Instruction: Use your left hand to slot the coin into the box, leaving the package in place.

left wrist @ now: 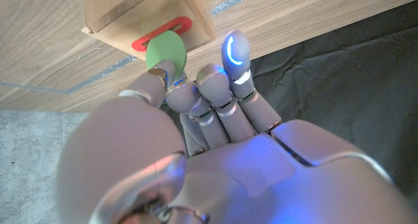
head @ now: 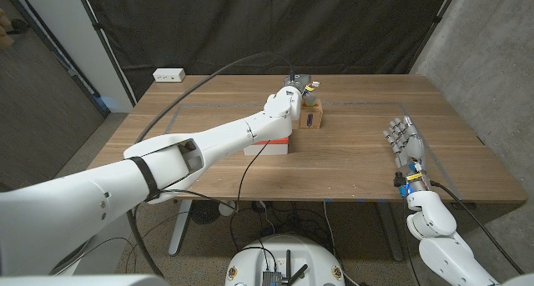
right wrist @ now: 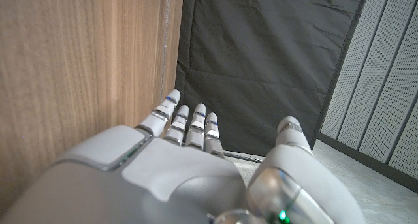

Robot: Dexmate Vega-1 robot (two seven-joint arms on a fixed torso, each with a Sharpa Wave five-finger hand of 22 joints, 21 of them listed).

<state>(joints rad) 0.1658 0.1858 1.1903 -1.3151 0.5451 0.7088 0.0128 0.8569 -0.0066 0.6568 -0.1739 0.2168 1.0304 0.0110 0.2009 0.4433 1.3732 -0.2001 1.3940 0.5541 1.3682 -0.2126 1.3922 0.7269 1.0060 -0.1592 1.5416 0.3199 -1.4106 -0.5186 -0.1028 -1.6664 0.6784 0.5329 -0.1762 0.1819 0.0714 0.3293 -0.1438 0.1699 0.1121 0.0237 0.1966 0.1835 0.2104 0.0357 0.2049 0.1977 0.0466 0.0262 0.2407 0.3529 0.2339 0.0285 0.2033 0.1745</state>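
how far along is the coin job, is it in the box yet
Not yet. Done: the left hand has picked up the green coin and carried it to the wooden box. In hand: the coin's edge is at the red-rimmed slot, seemingly just entering. Left: push it through and let go. The white package sits on the table beside the box, under the left arm. The right hand waits open, apart.
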